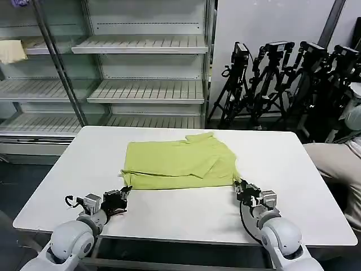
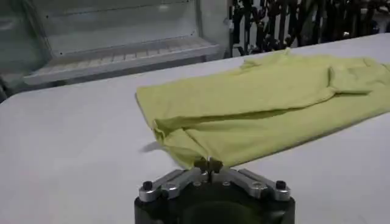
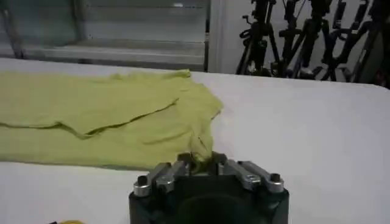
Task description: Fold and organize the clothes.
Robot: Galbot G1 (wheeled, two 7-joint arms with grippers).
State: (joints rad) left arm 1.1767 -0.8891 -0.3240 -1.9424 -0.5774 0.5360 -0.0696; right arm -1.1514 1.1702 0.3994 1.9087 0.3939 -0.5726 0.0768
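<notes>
One lime-green shirt [image 1: 179,164]; left gripper [image 1: 125,192] pinching hem corner, right gripper [image 1: 239,186] pinching shoulder end.

Shirt [image 1: 179,164] on table [image 1: 293,164], centre

The head camera looks forward and down from above the near edge of the bench [image 1: 293,169], taking in the whole top, both arms and the shelving [image 1: 141,84] and tripods [image 1: 282,73] behind. The left wrist camera sits low behind the left hand [image 2: 208,164], close to the bench surface, facing across it toward the shelving. The right wrist camera sits equally low behind the right hand [image 3: 204,163], facing the same way. All three views share the lime-green shirt [image 1: 180,164]; each wrist view catches one near corner of it close up.
</notes>
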